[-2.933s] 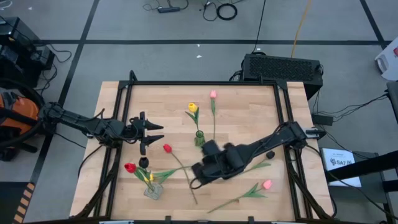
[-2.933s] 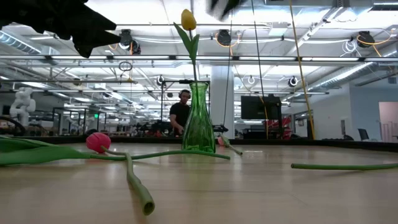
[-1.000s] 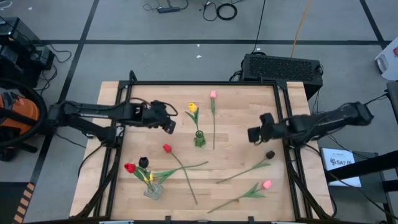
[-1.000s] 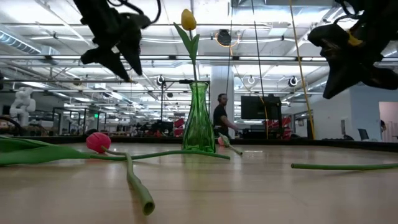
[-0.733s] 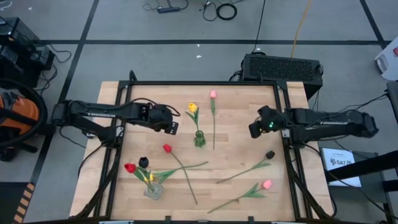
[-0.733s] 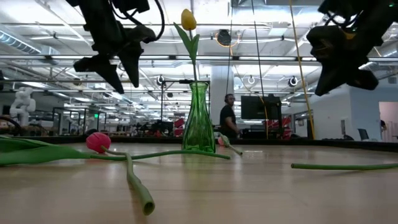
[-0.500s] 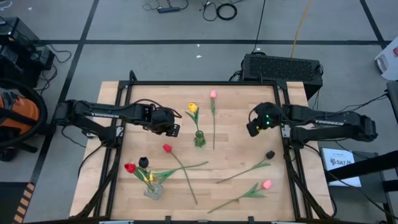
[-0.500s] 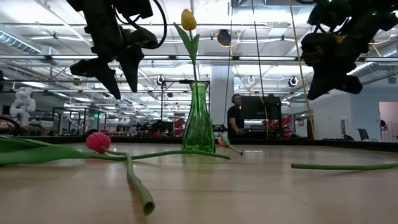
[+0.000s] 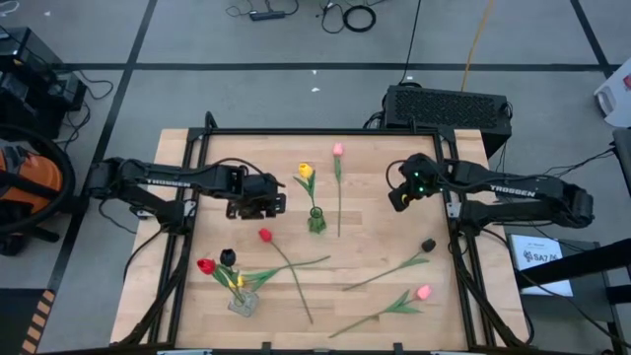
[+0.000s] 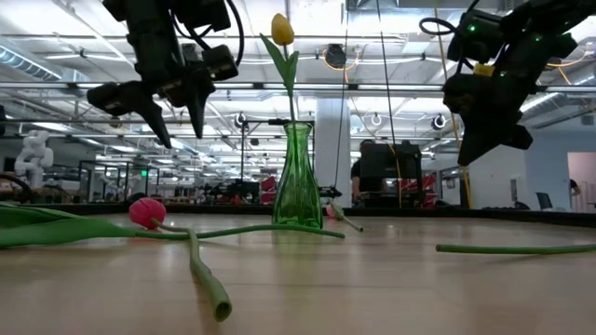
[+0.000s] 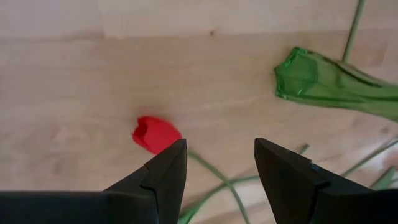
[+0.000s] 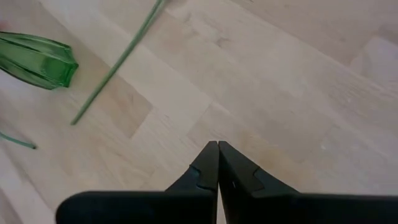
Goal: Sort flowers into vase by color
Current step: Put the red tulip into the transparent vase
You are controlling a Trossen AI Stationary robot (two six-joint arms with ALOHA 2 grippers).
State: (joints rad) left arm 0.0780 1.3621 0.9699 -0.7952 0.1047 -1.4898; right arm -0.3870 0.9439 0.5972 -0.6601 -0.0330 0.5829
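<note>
A green glass vase (image 9: 316,221) stands mid-table with one yellow tulip (image 9: 306,172) upright in it. A red tulip (image 9: 264,235) lies on the wood just near-left of that vase. My left gripper (image 9: 268,203) hovers open above the red head (image 11: 155,134), pointing steeply down, with nothing between its fingers (image 11: 217,155). A pink tulip (image 9: 338,150) lies right of the vase, its stem (image 12: 118,62) flat on the table. My right gripper (image 9: 398,197) hangs shut (image 12: 217,149) over bare wood right of the vase. A black tulip (image 9: 428,245) and another pink one (image 9: 424,292) lie near right.
A clear vase (image 9: 240,301) at the near left holds red (image 9: 205,265) and black (image 9: 228,257) heads. Stems and leaves cross the near half of the table. A black frame (image 9: 444,168) borders the table. Bare wood lies along the far edge.
My left gripper has sunk a little over the red tulip and rolled about its own axis, staying open. My right gripper has swung toward the far edge and away from the green vase, rolling as it went, still shut. No flower has moved.
</note>
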